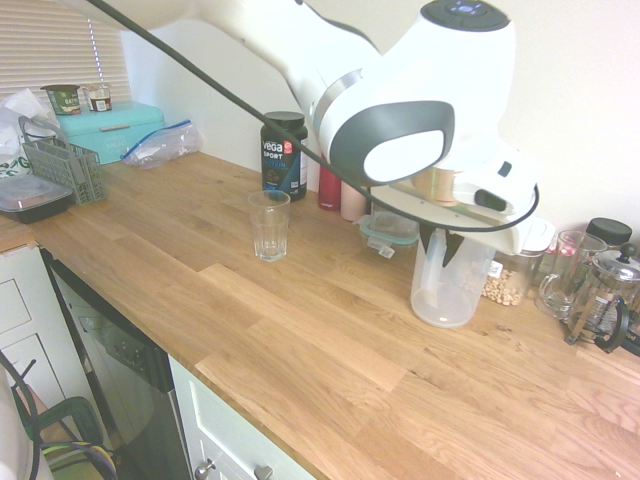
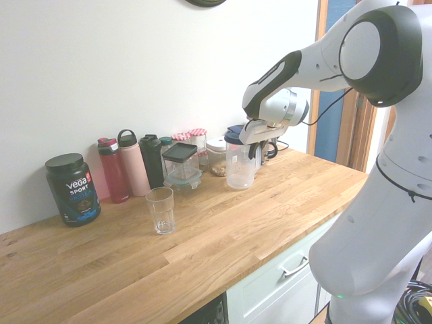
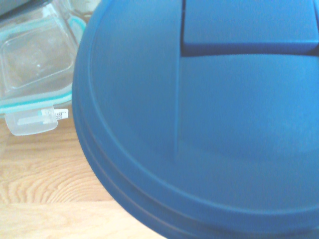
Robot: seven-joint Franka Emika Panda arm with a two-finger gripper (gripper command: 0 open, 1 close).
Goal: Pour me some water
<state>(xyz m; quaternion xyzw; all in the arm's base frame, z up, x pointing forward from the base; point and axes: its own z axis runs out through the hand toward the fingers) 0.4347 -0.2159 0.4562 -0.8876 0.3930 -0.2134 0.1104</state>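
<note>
The gripper (image 2: 253, 150), its opening too unclear for me to tell its state, is at the blue-lidded pitcher (image 1: 450, 280), not yet pouring into the glass (image 1: 269, 225).

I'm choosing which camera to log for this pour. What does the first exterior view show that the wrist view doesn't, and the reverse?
Only the first exterior view shows the empty glass, the Vega tub, the French press and the pitcher's clear body under the gripper. Only the wrist view shows the pitcher's blue lid close up. Both show the teal-rimmed container and the wooden counter.
</note>
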